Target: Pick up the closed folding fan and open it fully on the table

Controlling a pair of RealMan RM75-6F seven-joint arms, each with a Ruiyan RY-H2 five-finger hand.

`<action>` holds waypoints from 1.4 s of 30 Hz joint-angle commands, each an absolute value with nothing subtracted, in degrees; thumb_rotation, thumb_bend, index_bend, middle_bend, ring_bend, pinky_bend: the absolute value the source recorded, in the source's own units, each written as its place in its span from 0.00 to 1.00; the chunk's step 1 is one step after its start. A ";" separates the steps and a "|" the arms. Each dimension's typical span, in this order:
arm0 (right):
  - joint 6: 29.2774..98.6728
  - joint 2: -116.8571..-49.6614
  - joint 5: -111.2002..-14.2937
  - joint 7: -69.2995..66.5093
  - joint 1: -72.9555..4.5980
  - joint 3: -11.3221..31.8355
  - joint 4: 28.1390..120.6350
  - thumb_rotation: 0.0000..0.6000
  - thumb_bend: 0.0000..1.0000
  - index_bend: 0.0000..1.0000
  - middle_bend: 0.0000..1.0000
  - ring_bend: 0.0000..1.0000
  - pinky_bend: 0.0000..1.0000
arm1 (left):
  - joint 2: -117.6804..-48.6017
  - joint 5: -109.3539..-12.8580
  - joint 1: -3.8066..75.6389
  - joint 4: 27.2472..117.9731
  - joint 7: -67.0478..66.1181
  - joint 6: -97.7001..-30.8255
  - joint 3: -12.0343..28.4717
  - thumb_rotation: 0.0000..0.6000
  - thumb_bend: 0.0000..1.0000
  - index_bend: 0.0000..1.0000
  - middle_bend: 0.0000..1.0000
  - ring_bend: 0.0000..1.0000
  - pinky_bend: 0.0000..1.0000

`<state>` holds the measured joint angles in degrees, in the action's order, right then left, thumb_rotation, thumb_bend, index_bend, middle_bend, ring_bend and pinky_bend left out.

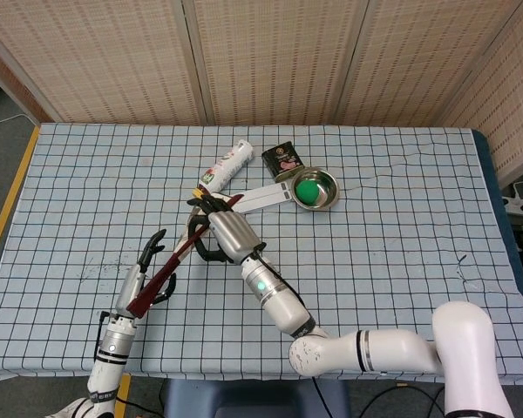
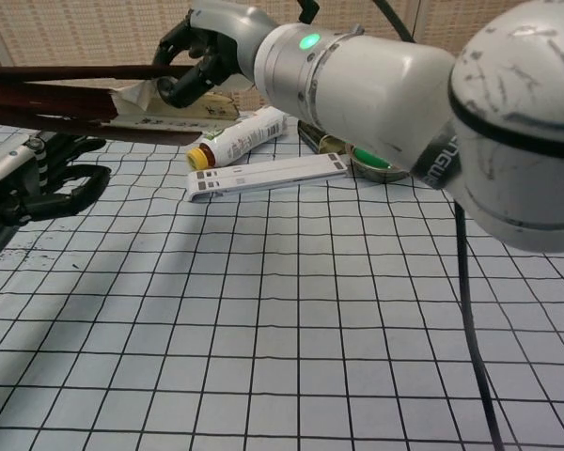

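Right robot hand (image 1: pixel 225 233), just left of centre in the head view, grips the fan (image 1: pixel 170 269) at its paper end, fingers curled round it. Fan held off the worktop (image 1: pixel 401 209), mostly folded, dark red ribs running down-left from that grip toward the lower left of the frame, a little crumpled cream paper showing near the fingers. In the chest view the same fan (image 2: pixel 66 94) stretches nearly level across the upper left, with the right robot hand (image 2: pixel 202 52) clamped on it at top centre.

Left robot hand (image 1: pixel 148 270), lower left of the head view, at the fan's far tip, fingers spread upward on either side of the ribs; cannot tell whether touching or holding. In the chest view (image 2: pixel 47 178) sits at the left edge below the fan, fingers curved and apart, nothing plainly in them.

Behind, toward the upper centre of the worktop: a white bottle (image 1: pixel 225 165) lying on its side, a white strip (image 1: pixel 266 193) just beside it, a dark tin (image 1: pixel 282 161), and a metal bowl (image 1: pixel 317 174) with a green ball (image 1: pixel 309 191) inside it.
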<state>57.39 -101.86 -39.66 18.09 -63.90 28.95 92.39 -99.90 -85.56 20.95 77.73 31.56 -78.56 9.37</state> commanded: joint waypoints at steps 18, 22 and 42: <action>59.25 -106.51 -39.45 17.39 -66.59 28.76 89.33 1.00 0.71 0.69 0.11 0.00 0.07 | -108.61 -78.14 21.51 74.51 30.06 -80.42 15.18 0.94 0.48 0.21 0.00 0.00 0.14; 59.51 -106.96 -40.02 17.27 -66.64 28.58 88.74 1.00 0.71 0.69 0.11 0.00 0.07 | -109.70 -77.17 21.47 75.03 29.77 -80.80 16.09 1.00 0.48 0.34 0.00 0.00 0.14; 61.06 -110.70 -46.66 12.56 -65.08 27.84 84.02 1.00 0.71 0.69 0.11 0.00 0.07 | -107.19 -75.63 19.59 82.95 34.03 -77.30 14.49 0.86 0.46 0.07 0.00 0.00 0.14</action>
